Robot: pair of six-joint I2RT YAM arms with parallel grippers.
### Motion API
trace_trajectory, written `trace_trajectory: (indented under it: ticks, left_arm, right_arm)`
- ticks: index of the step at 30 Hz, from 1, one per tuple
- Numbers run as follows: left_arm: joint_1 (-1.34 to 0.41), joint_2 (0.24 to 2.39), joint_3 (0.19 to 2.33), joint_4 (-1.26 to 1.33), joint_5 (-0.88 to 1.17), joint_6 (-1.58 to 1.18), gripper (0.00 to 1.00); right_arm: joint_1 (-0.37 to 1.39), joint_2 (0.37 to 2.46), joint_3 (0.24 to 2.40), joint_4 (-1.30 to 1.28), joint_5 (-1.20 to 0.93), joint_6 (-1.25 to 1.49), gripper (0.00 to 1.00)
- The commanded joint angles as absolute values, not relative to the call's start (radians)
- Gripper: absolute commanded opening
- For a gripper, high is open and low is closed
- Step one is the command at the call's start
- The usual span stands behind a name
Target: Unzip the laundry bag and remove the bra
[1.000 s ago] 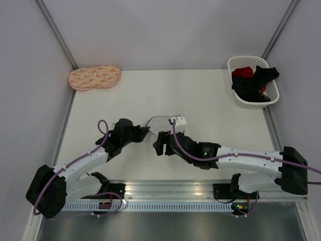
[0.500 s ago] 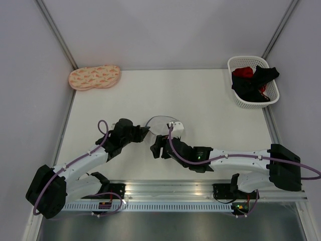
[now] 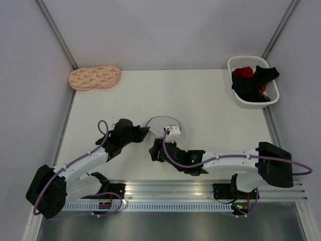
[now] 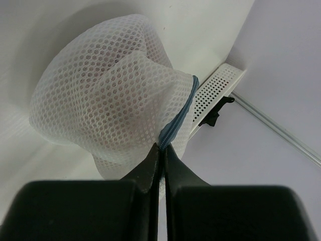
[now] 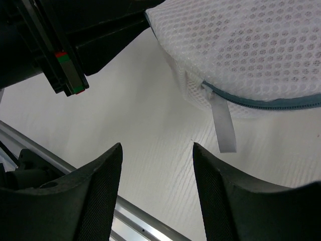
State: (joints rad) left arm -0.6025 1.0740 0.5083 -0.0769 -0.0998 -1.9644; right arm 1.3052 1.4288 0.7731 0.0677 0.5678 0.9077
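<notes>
The laundry bag (image 3: 162, 123) is a white mesh pouch with a grey-blue zipper rim (image 4: 183, 106), lying mid-table between the two arms. My left gripper (image 3: 146, 132) is shut on the rim at the zipper's end (image 4: 161, 146), and the mesh bulges up beyond it (image 4: 108, 85). My right gripper (image 3: 155, 149) stands open just in front of the bag, nothing between its fingers (image 5: 157, 145). A white ribbon tab (image 5: 223, 125) hangs from the zipper (image 5: 271, 103) up and to the right of the fingertips. The bra is hidden; only a faint pinkish tint shows through the mesh.
A peach two-lobed pad (image 3: 94, 77) lies at the back left. A white lattice basket (image 3: 237, 68) with black and red garments stands at the back right. A metal rail (image 3: 170, 188) runs along the near edge. Grey walls close in the table.
My right gripper has slid left along the bag's near side, and its jaws have narrowed somewhat. The left gripper holds still on the zipper rim.
</notes>
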Motion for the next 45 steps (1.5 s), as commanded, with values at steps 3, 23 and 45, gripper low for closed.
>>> trace_trajectory:
  ticks: [3, 23, 45]
  left_arm:
    - [-0.607, 1.055, 0.509, -0.081, -0.081, -2.023, 0.02]
    - [-0.609, 1.025, 0.492, -0.083, -0.064, -2.019, 0.02]
    - [-0.592, 0.893, 0.449, -0.175, -0.204, -1.809, 0.02]
  right_arm:
    - [1.35, 1.465, 0.824, 0.06, 0.761, 0.956, 0.58]
    - [1.298, 1.58, 0.934, -0.032, 0.985, 0.857, 0.61]
    - [1.293, 1.365, 0.844, -0.421, 0.962, 1.007, 0.0]
